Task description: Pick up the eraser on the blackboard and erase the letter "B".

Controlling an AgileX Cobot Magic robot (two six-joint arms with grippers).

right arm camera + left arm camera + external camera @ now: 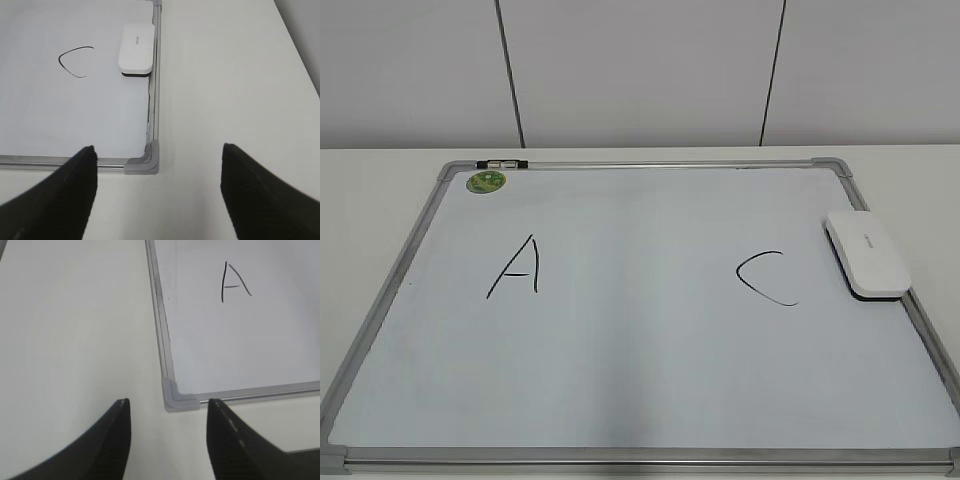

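Currently my left gripper (167, 440) hangs parted and empty over the whiteboard (169, 400) corner; one "A" (234, 282) beyond. My right gripper (157, 192), spread wider, holds nothing; one "C" (75, 62), one eraser (136, 48) ahead.

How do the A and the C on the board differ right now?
The letter A sits on the left half of the whiteboard, far from the eraser; the letter C sits on the right half, just beside the eraser. The A is made of straight strokes with a crossbar; the C is a single open curve. Both are thin black marker, similar in height, with a blank gap between them.
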